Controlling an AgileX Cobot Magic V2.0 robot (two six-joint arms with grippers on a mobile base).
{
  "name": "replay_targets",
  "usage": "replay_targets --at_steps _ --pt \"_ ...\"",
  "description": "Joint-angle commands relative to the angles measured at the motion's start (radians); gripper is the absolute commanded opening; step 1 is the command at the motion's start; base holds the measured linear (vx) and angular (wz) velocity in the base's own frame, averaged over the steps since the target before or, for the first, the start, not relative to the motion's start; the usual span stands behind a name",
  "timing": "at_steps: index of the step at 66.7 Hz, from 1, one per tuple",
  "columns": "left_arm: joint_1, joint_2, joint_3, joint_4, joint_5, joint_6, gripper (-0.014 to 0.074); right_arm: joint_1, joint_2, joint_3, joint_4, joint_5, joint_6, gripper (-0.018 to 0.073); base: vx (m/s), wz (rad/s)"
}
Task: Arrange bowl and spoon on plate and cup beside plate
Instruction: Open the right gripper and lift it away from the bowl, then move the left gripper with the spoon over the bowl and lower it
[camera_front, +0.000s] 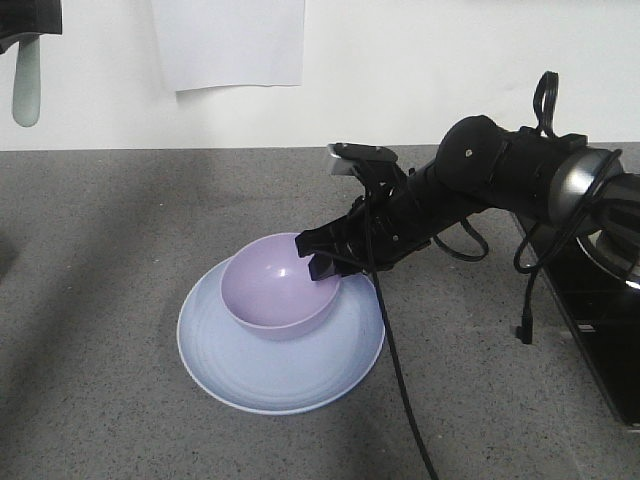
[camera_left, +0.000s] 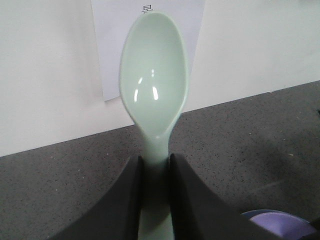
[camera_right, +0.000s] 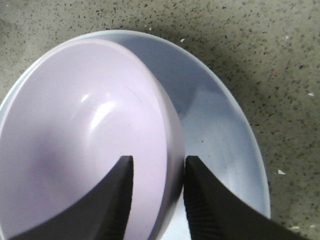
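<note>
Gripping the spoon (camera_left: 154, 90) with the left gripper (camera_left: 154, 167). Pinching its short handle tight between two dark fingers (camera_left: 120, 200). Holding the oval head straight out past the fingertips, with the hollow side turned to the wrist camera. Hanging up high over the grey table (camera_front: 100, 260), well apart from the other hand. Letting the handle end dangle below the gripper in the front view. Facing a white wall (camera_left: 45, 75), with a sheet of paper (camera_left: 107, 55) stuck on it right behind the spoon head.

Down low at the bowl (camera_right: 85, 130) with the right gripper (camera_right: 159, 167). Straddling the bowl's wall, one finger inside and one finger outside, with the rim in between. Leaving only a narrow gap there. Cannot tell whether squeezing the wall or just sitting around it.

Resting the bowl upright on the plate (camera_right: 215, 115), open side up. Not set in the middle. Showing bare plate to the right of the fingers and a thin strip out ahead of them. Covering the plate almost to its edge on the left of the fingers. Lying flat on the table, that plate. Trailing a black cable (camera_front: 400, 380) from the right arm down across the table, just beside the plate.
</note>
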Motion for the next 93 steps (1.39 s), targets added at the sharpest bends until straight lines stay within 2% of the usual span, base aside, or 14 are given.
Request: replay_targets --at_steps 1,15,26,33,44,56,65,72,93 --pt "-0.006 -0.024 -0.027 -0.014 -0.058 -0.002 0.0003 0.0 -0.041 -0.024 0.034 0.001 -0.021 0.0276 0.0 0.0" --pt "-0.006 -0.024 -0.027 -0.014 -0.05 -0.002 0.0003 0.0 -0.041 -0.024 0.001 0.01 -0.072 0.0276 0.0 0.0" --pt "-0.006 -0.024 -0.027 -0.014 -0.048 -0.002 0.0003 -0.002 -0.05 -0.061 -0.042 0.026 -0.061 0.0276 0.0 0.0" --pt "-0.006 -0.024 -0.027 -0.014 -0.048 -0.002 0.0003 -0.002 -0.059 -0.136 -0.091 0.086 -0.044 0.0276 0.0 0.0" --pt "-0.006 -0.024 -0.027 -0.014 -0.042 -0.002 0.0003 -0.002 -0.079 -0.256 -0.196 0.177 -0.024 0.0276 0.0 0.0" --pt "-0.015 -0.024 -0.027 -0.014 -0.028 0.003 0.0003 -0.002 -0.131 -0.372 -0.41 0.191 0.08 0.0276 0.0 0.0" --pt "-0.068 -0.004 -0.027 -0.014 -0.03 0.125 0.0003 -0.002 -0.206 -0.437 -0.528 0.192 0.183 0.0276 0.0 0.0" --pt "-0.119 0.031 -0.027 -0.015 -0.032 0.179 0.0003 -0.002 -0.294 -0.467 -0.539 0.174 0.185 0.0276 0.0 0.0" --pt "-0.178 0.174 -0.027 -0.016 -0.013 0.182 0.0003 -0.002 -0.567 -0.464 -0.547 0.073 0.18 0.0269 0.0 0.0"
